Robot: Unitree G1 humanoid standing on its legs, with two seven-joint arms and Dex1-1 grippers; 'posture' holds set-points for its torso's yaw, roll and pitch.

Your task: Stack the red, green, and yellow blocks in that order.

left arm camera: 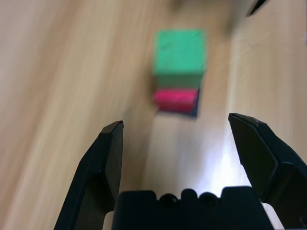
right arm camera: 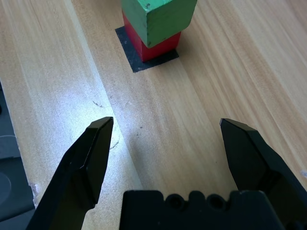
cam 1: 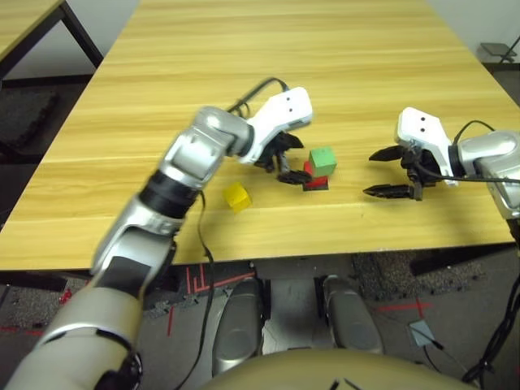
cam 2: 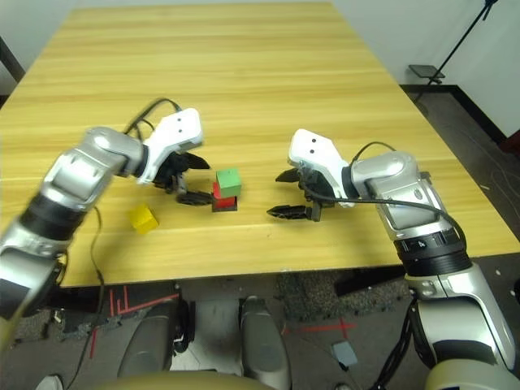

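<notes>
Green block (cam 2: 229, 181) sits on red block (cam 2: 218, 192) | yellow block (cam 2: 143, 218) lies unstacked on bench (cam 2: 260, 89) | left gripper (cam 2: 185, 177) and right gripper (cam 2: 286, 193) fingers spread, empty

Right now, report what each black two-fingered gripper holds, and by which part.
Nothing is held. The left gripper and right gripper are both open and empty. The small green cube sits on the red cube; the yellow cube lies apart on the wooden table.
</notes>
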